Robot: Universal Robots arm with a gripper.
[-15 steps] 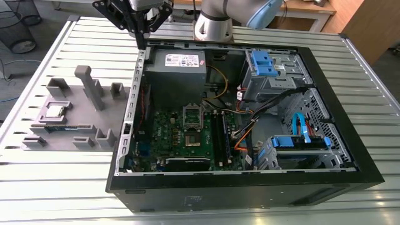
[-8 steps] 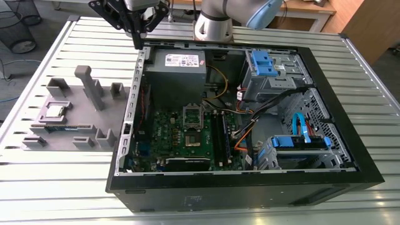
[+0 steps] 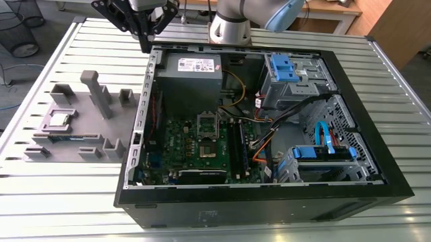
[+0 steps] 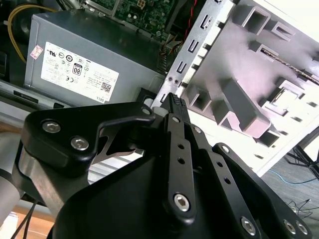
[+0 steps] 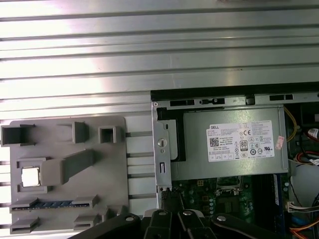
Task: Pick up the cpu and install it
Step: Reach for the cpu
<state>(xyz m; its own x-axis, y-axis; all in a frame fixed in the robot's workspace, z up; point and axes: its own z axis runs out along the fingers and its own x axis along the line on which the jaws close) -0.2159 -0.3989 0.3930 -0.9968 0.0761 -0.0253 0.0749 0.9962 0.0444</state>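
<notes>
The tool [image 3: 145, 49] hangs clenched, seemingly empty; the exterior view puts the cpu [image 3: 60, 119] at its seven o'clock. Arriving clenched might knock it askew.

cpu [image 5: 31, 177]: shiny silver metal top, pale rim. Holder tray [image 3: 101, 136] under it: matt grey plastic, slightly rough look. Table [image 3: 54, 196]: ribbed bare metal slats, brushed, strong glare. Computer case [image 3: 269, 206]: matt black shell outside, dull grey sheet metal inside. Power supply box [image 3: 189, 83]: flat grey metal, white paper-like label. Motherboard [image 3: 202, 146]: green board, satin. Drive latches [image 3: 283, 68]: smooth blue plastic. Gripper [image 4: 174, 101]: matt black links, bright steel screw heads. Arm [image 3: 232, 22]: smooth silver-grey, glossy pale-blue cap.
</notes>
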